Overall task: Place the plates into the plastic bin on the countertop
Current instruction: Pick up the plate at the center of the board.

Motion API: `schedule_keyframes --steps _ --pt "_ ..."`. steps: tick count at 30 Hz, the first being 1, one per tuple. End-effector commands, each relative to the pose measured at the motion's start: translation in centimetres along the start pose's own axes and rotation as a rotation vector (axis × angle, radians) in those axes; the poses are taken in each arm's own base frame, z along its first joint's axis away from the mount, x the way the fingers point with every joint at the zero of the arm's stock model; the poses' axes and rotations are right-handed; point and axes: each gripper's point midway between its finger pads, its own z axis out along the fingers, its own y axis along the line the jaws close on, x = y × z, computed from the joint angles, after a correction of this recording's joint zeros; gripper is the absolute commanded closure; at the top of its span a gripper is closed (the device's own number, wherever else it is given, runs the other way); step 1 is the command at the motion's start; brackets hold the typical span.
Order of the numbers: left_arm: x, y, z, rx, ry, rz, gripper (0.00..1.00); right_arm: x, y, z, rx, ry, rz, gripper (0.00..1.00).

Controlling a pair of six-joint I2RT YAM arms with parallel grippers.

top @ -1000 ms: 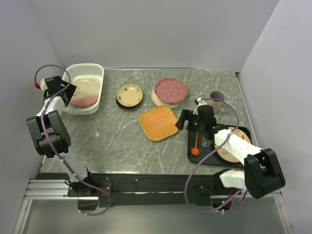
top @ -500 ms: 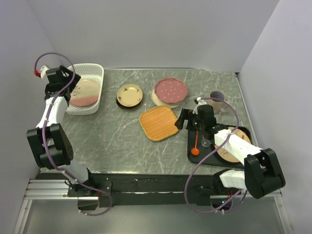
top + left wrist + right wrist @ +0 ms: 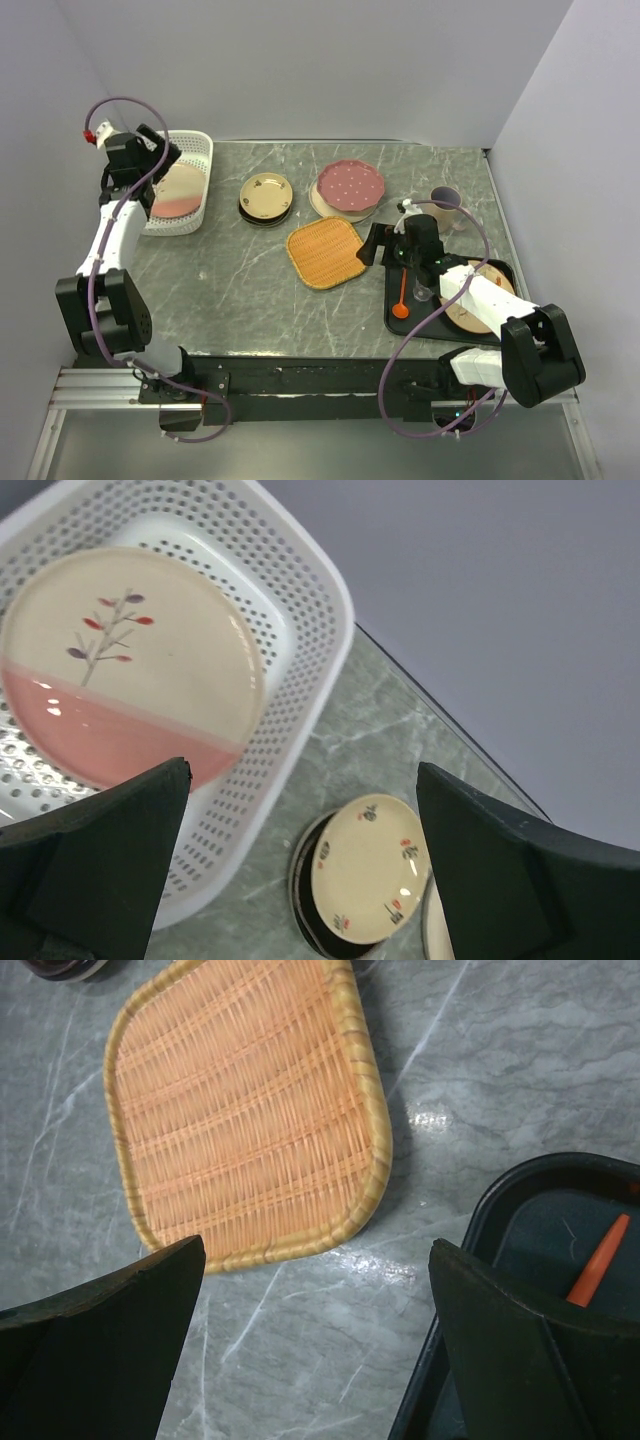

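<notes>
1. So, the left gripper (image 3: 158,165) hangs over the plastic bin (image 3: 203,150) at the upper left of the overhead view. Its jaws are spread wide with nothing between them.
2. The pink-and-cream sprig plate (image 3: 130,670) is lying inside the bin, filling most of it.
3. The right gripper (image 3: 318,1245), right of centre, is also wide open and empty. It's low over the countertop (image 3: 230,280), between the orange-brown squarish wicker tray and the black tray (image 3: 500,1220).
4. Out on the countertop, the small tan plate (image 3: 266,193) is stacked on a dark one at upper centre. The pink polka-dot plate (image 3: 351,184) is just right of it, and both are well apart from the bin.
</notes>
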Motion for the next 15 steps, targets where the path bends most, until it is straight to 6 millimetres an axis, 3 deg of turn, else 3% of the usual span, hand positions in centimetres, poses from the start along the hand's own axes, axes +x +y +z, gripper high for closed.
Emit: schedule_keyframes --steps 1,4,11,12,15 --pt "0.9 -3.2 -2.3 0.112 0.013 0.064 0.01 -1.5 2.3 -0.3 -0.094 -0.048 -0.046 0.00" --pt "2.4 -3.5 -2.6 0.132 0.042 0.082 0.01 -1.5 2.8 -0.5 -0.124 -0.059 -0.053 0.00" --pt "7.1 -6.8 -4.8 0.264 0.135 0.116 0.04 -1.3 3.1 -0.2 -0.135 -0.038 -0.046 0.00" --pt "9.1 -8.0 -5.5 0.300 0.174 0.132 0.04 -1.3 3.2 -0.1 -0.138 -0.035 -0.049 0.00" --pt "12.3 -9.3 -6.5 0.342 0.244 0.146 0.07 -1.1 3.5 0.0 -0.157 -0.021 -0.050 0.00"
